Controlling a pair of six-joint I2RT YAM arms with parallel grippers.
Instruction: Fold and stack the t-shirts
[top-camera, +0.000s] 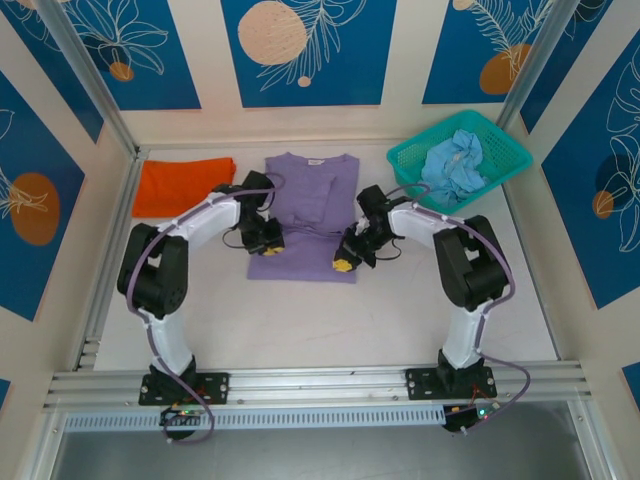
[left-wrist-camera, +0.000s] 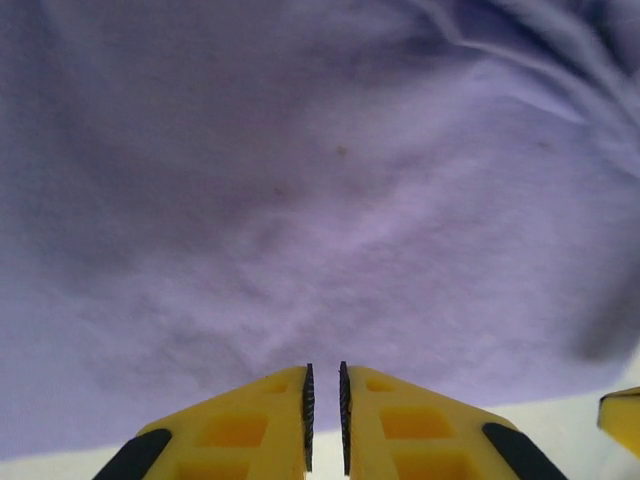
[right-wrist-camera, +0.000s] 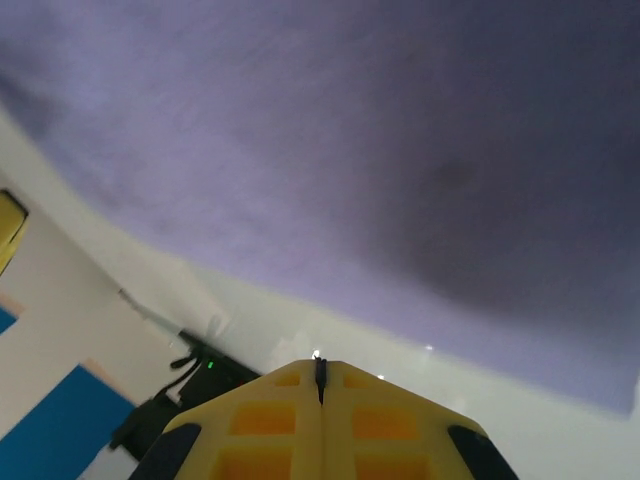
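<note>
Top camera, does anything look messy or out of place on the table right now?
The pale blue t-shirt lies crumpled and unfolded in the teal mesh basket at the far right. By contrast, the orange t-shirt sits folded at the far left, and the lavender t-shirt lies flat in the middle.

Teal mesh basket (top-camera: 415, 160) at far R corner of worktop (top-camera: 330, 320), set at an angle. Worktop pale, off-white. Back wall: blue panels (top-camera: 340, 60) w/ peach-orange discs & white leaf outlines. Alu rail (top-camera: 320, 385) along near edge; slanted alu posts (top-camera: 90, 80) at far corners.
</note>
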